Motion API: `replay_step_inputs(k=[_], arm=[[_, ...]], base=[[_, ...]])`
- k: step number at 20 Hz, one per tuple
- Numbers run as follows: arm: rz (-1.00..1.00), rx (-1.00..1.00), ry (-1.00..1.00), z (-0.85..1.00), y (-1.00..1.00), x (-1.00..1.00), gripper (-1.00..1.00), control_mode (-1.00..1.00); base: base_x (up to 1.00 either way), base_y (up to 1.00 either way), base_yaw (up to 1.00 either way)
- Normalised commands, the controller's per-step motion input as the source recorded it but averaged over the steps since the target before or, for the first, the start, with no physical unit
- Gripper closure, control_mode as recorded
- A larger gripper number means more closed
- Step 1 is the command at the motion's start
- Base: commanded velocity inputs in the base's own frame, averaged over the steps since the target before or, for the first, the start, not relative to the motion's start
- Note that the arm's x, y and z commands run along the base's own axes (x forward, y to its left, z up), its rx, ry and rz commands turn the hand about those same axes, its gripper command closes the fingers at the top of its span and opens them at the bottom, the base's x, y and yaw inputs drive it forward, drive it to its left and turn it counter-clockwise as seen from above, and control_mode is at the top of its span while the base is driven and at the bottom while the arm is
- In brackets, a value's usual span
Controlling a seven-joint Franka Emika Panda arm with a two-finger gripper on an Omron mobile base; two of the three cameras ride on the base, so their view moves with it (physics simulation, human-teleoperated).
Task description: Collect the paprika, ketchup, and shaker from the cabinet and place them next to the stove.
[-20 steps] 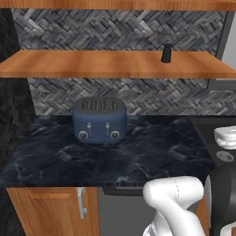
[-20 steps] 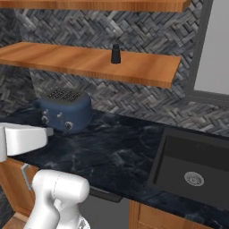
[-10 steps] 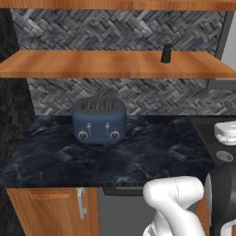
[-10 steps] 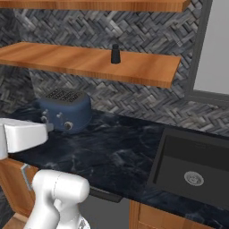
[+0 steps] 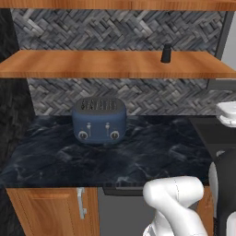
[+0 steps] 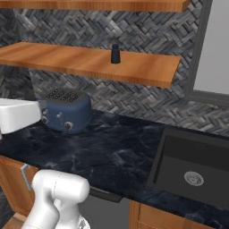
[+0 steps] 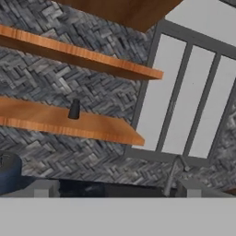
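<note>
The shaker is a small dark cylinder standing upright near the right end of the cabinet's lower orange-brown shelf. It also appears as the shaker on the shelf in the right base view. In the hand view the shaker stands far ahead and left of centre. My gripper is open, its fingertips wide apart with nothing between them, well short of the shelf. The paprika, the ketchup and the stove are out of view.
A blue toaster sits on the dark marble counter under the shelf. A black sink is sunk into the counter at the right, below a window. A black side panel stands at the left.
The white hand at the edge of both base views has risen a little. The shaker, toaster and camera views have stayed put.
</note>
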Motion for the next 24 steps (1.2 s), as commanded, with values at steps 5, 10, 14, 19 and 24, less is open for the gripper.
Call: replay_step_inputs(k=[5, 10, 14, 19, 24], arm=[[0.14, 0.0, 0.07, 0.25, 0.65, 0.15, -1.0, -1.0], [0.15, 0.03, 0.06, 0.01, 0.36, 0.32, -1.0, -1.0], [0.13, 0.19, 0.01, 0.0, 0.0, 0.54, -1.0, -1.0], [0.1, 0.18, -0.02, -0.11, -0.1, 0.43, -1.0, -1.0], [0.08, 0.11, -0.05, -0.14, -0.05, 0.24, -1.0, -1.0]], base=[[0.0, 0.0, 0.0], [0.0, 0.0, 0.0], [0.0, 0.0, 0.0], [0.0, 0.0, 0.0], [0.0, 0.0, 0.0]])
